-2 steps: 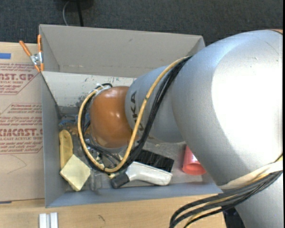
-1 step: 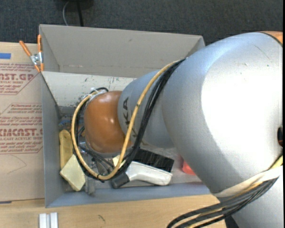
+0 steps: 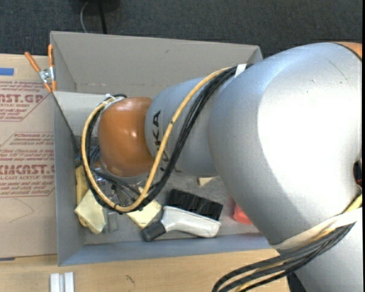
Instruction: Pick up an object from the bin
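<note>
1. The gripper (image 3: 111,186) sits low at the bin's (image 3: 67,224) left wall, under the orange wrist cover (image 3: 125,135); whether it is released or clenched cannot be told.
2. Yellowish scraps (image 3: 91,215) lie beneath it in the bottom-left corner.
3. A white-handled black brush (image 3: 191,219) lies along the bottom wall.

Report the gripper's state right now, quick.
Gripper: cannot be told. It sits low at the left of the bin, under the wrist's orange cover, near pale yellow scraps and a white-handled black-bristled brush.
</note>
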You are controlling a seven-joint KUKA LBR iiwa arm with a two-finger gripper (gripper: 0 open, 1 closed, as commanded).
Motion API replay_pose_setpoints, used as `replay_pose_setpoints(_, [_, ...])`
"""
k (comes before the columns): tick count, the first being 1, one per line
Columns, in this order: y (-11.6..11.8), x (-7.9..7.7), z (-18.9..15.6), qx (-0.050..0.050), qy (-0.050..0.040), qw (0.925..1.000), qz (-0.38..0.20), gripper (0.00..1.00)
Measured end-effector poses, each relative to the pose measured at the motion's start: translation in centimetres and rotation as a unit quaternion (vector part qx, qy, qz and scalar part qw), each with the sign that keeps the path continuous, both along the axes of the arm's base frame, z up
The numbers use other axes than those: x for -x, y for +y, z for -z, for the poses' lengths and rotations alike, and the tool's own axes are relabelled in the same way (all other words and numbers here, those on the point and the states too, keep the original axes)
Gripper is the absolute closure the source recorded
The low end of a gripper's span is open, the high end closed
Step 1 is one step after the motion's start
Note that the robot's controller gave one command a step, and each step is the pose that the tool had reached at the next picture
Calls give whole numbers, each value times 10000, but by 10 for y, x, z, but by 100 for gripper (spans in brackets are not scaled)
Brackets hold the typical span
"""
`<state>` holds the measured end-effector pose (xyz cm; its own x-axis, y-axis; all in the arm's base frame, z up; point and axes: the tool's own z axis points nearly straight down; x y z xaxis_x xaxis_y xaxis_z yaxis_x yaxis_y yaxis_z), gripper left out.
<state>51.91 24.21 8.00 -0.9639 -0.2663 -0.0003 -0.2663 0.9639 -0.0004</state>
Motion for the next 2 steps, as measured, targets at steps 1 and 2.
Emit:
replay_pose_setpoints(1, [3, -26, 8, -7, -10, 10000, -8, 0])
replay_pose_setpoints(2, [4, -42, 7, -6, -6, 9996, -275, 100])
